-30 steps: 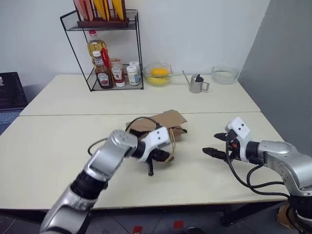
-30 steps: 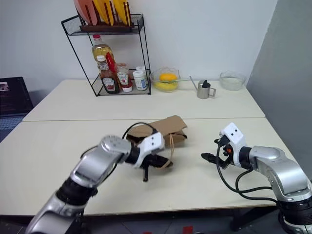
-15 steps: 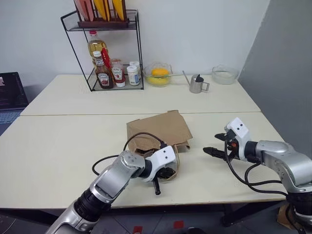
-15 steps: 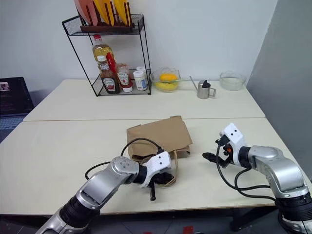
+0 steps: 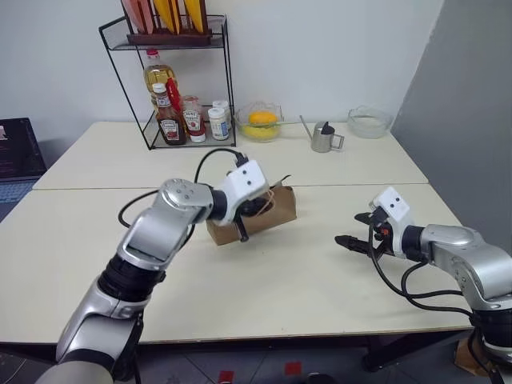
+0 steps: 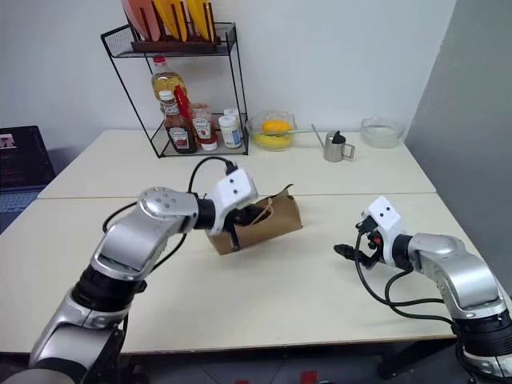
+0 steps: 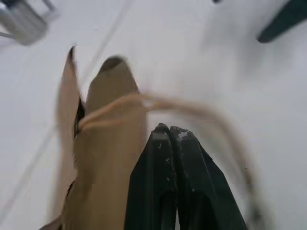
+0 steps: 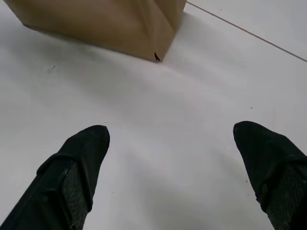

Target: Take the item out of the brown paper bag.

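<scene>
My left tool (image 7: 169, 135) clenched on a loop handle (image 7: 120, 101) of the brown paper bag (image 6: 258, 224), bag upright mid-worktop (image 6: 320, 296). Right tool (image 8: 175, 167) released, near it. Can't see the item.

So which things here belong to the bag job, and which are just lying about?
Job: brown paper bag, its loop handles, left hand shut beside them, right hand open.

Lying about: wire rack, oil bottle, ketchup bottles, fruit bowl, metal jug, glass bowl.

No text can be read; the labels on the shelf bottles (image 5: 170, 120) are too small.
</scene>
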`<act>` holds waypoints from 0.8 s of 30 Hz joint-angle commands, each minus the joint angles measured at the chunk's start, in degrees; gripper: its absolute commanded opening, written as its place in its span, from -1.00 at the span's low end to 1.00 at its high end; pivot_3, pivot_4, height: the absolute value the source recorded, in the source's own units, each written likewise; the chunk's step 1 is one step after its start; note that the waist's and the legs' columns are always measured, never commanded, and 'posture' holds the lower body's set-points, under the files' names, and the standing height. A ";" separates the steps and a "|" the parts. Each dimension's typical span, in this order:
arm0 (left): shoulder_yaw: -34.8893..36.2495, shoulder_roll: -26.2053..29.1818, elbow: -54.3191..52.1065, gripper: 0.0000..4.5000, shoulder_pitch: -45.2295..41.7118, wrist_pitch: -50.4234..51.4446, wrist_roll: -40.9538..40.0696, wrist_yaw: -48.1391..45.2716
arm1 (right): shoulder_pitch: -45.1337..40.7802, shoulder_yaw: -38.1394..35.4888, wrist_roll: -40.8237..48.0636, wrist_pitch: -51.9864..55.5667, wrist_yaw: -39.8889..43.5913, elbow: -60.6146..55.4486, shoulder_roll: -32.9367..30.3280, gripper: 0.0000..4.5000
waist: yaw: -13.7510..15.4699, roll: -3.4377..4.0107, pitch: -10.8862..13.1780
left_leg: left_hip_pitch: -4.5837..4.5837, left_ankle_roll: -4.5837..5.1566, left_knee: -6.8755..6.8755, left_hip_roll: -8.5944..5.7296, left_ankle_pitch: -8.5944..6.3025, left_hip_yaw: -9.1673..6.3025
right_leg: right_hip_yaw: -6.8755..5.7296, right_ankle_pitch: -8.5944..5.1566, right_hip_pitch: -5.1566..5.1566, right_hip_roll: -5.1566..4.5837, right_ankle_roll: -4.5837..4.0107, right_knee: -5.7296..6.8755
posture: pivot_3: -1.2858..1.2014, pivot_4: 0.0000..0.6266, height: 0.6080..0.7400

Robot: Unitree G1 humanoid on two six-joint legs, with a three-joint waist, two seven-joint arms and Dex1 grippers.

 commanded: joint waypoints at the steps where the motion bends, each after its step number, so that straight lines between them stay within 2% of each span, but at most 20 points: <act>1: 1.18 1.66 3.51 -0.96 -3.10 -4.73 1.42 -0.29 | -1.34 -1.05 -0.01 -1.11 -0.49 -1.09 -0.11 1.00 | 0.03 0.00 0.00 | -0.02 0.00 0.01 0.00 0.00 -0.01 | -0.02 0.00 -0.02 0.00 0.00 0.00 | 0.03 -0.52 1.00; 4: -2.26 6.62 9.09 -0.96 -6.05 -15.83 8.32 -1.39 | -1.57 -1.03 0.18 -0.98 -0.51 -1.29 -0.23 1.00 | 0.00 0.00 0.01 | -0.04 0.00 0.03 0.00 0.00 -0.01 | -0.02 0.00 -0.03 0.00 0.00 0.01 | 0.03 -0.52 1.00; 6: -2.47 7.81 12.07 -0.96 -7.70 -18.82 9.56 -2.07 | -1.59 -1.06 0.17 -1.10 -0.38 -1.23 -0.38 1.00 | -0.01 0.01 0.01 | -0.03 0.00 0.00 0.00 0.00 0.00 | 0.00 0.00 -0.04 0.00 0.00 0.00 | 0.03 -0.52 1.00; 13: 2.93 6.03 25.80 -0.96 -14.84 -22.46 8.25 -0.33 | -1.77 -0.61 0.30 -1.19 0.39 -1.30 -0.69 1.00 | 0.28 0.00 0.01 | -0.13 0.00 0.07 -0.02 0.00 -0.02 | -0.05 0.00 -0.07 -0.01 0.00 0.00 | 0.03 -0.52 1.00; 16: 3.95 6.22 36.24 -0.96 -16.88 -27.60 9.52 1.29 | -2.26 -0.50 0.18 -1.38 0.42 -0.86 -0.58 1.00 | 0.29 0.00 0.01 | -0.11 0.00 0.05 -0.01 0.00 -0.02 | -0.05 0.00 -0.07 -0.01 0.00 0.01 | 0.03 -0.52 1.00; 20: 7.67 2.38 48.88 -0.96 -19.78 -30.76 6.73 2.76 | -2.84 -0.29 0.05 -1.62 0.44 -0.23 -0.47 1.00 | 0.21 0.01 0.01 | -0.08 0.00 0.04 -0.01 0.00 -0.01 | -0.04 0.00 -0.08 -0.01 0.00 0.04 | 0.03 -0.52 1.00; 24: 7.15 -0.14 58.82 -0.96 -19.85 -34.59 7.57 -0.96 | -3.42 0.11 0.03 -1.82 0.33 0.29 -0.26 1.00 | 0.35 0.00 0.01 | -0.16 0.00 0.06 -0.03 0.00 -0.03 | -0.08 0.01 -0.09 -0.02 0.00 0.02 | 0.03 -0.52 1.00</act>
